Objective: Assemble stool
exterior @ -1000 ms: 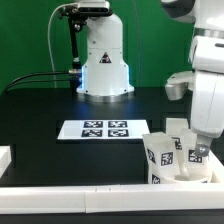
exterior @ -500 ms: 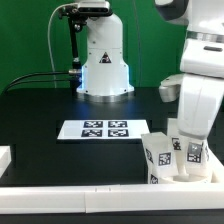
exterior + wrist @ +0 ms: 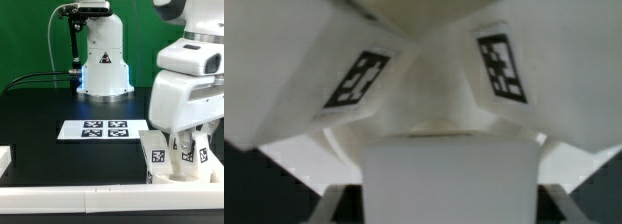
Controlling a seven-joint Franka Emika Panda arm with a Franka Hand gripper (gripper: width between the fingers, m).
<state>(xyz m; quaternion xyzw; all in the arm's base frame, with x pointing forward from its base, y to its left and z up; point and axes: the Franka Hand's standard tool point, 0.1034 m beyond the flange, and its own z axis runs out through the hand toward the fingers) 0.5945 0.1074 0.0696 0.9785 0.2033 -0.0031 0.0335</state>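
Observation:
The stool's parts in view are chunky white legs with black-and-white tags, standing bunched at the front right of the exterior view [image 3: 159, 160]. My arm's white wrist [image 3: 185, 95] hangs right over them and hides most of the gripper there. In the wrist view, two tagged legs [image 3: 335, 92] [image 3: 509, 70] lean together ahead. A plain white leg [image 3: 450, 165] fills the space between my fingers [image 3: 342, 203]. The gripper [image 3: 450, 205] is shut on that leg.
The marker board [image 3: 93, 129] lies on the black table, to the exterior view's left of the legs. The robot's white base [image 3: 104, 60] stands behind it. A long white border rail [image 3: 70, 200] runs along the front edge, with a short white piece at the front left [image 3: 5, 157].
The arm has turned above the bunched legs, filling more of the exterior view's right. The jaws have closed from wide open onto a leg.

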